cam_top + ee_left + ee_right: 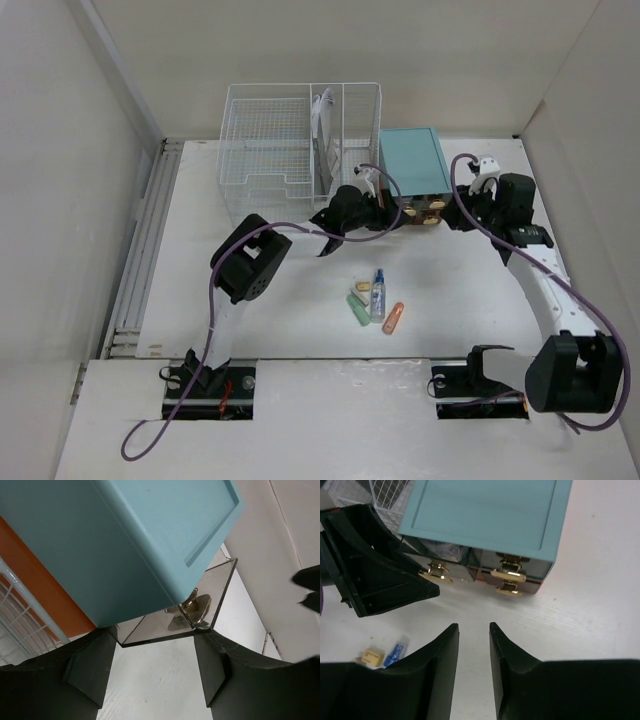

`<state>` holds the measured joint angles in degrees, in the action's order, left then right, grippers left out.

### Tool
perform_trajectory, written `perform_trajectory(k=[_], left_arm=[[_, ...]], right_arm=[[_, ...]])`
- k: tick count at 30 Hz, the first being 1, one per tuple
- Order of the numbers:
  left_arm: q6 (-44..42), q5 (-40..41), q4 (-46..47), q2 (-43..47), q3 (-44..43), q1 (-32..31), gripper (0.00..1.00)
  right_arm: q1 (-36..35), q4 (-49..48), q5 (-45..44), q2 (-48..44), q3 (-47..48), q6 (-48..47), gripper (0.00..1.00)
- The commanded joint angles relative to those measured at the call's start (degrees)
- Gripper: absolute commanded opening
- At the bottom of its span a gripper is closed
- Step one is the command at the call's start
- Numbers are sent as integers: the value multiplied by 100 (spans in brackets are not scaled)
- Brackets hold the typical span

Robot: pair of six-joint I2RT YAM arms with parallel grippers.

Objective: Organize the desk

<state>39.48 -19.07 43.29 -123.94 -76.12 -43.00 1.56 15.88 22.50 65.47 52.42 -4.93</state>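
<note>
The teal drawer cabinet (125, 545) runs off the left wrist view's top and left edges — an orange surface (45, 585) behind it is unidentifiable. From above, small items (377, 297) on the desk (290, 325) include a bottle with a blue top.

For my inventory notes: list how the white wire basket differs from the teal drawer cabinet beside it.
The wire basket is white see-through mesh; the drawer cabinet is solid teal. The basket is open-topped with dividers; the cabinet has a closed flat top and gold-knobbed drawers in front. The basket is clearly the wider of the two. Both stand side by side at the far side of the desk.
</note>
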Motion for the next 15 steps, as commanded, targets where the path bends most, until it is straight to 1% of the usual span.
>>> perform_trajectory(k=[1,2,5,8,10,12,14,15], left_arm=[[-11,211,426,107,-351,99,59],[-11,211,426,107,-351,151,59],[50,211,426,54,-413,152,59],[103,211,478,2,-413,204,59],[103,211,479,1,-413,205,59],[226,158,532,1,-413,205,59],[287,158,602,-51,-413,257,59],[288,158,654,-51,-413,257,59]], right_arm=[[177,-331,517,359,-39,632,37],[317,-470,719,465,-39,755,39],[494,-673,1141,939,-39,1230,39],[547,-954,1239,1335,66,1643,39],[547,-1139,1292,1477,66,1810,43],[547,-1218,1345,1591,119,1951,45],[547,-1315,1405,1662,119,2013,52],[547,-1411,1406,1714,119,2013,54]])
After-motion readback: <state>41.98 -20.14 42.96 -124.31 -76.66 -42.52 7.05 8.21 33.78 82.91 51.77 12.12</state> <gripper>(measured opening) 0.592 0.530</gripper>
